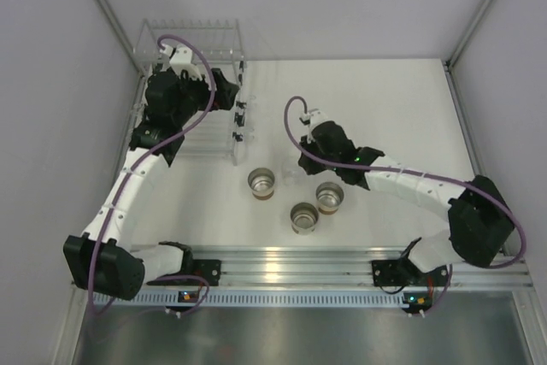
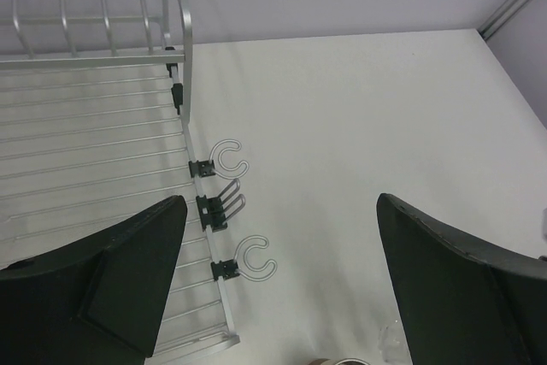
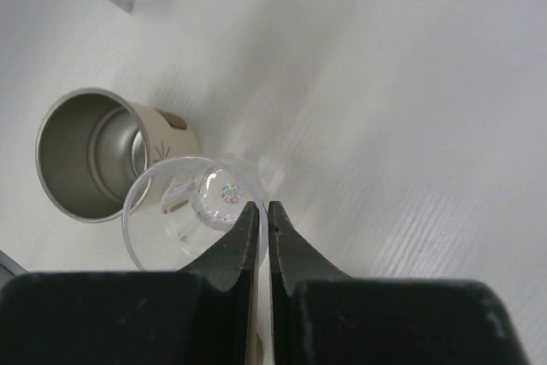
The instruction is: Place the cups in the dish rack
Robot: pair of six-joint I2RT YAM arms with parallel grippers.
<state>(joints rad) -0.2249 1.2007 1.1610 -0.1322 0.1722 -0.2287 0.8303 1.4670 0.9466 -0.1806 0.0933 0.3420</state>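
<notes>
One clear cup [image 3: 190,211] prob rim-pinched, R gripper [image 3: 262,208].

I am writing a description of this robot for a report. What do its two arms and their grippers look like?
Both the left arm and the right arm are white tubes between bulky black joint housings. A purple cable runs along each, looping free near the wrist. A small green light shows on the right arm. The left gripper and right gripper have matte black, wedge-shaped fingers.
</notes>
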